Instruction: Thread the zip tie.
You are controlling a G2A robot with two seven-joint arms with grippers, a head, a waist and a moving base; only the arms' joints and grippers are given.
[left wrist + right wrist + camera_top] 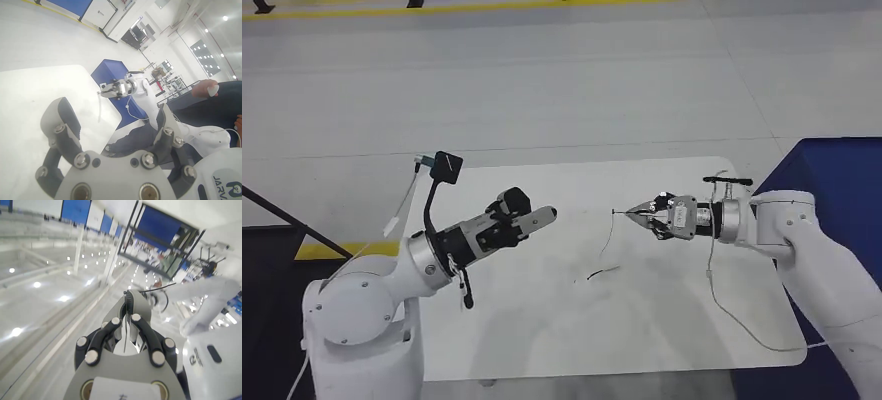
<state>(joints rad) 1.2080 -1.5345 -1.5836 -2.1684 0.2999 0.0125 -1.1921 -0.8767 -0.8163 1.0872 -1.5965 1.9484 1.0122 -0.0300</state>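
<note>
The zip tie [609,240] is a thin, limp black strap, so it may sway or buckle at contact and its tail may miss the small head slot. The right gripper [632,211] is closed on the ribbed plastic strap just behind the head, and the tail hangs toward the smooth white table [682,320]. The left gripper [540,216] hovers well apart, jaws wide and empty, with dark flat pads [66,113].

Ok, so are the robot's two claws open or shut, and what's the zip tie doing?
left gripper: open, holding nothing.
right gripper: shut on the zip tie.
zip tie: pinched at one end, the rest dangling down, already threaded into a loop.
</note>
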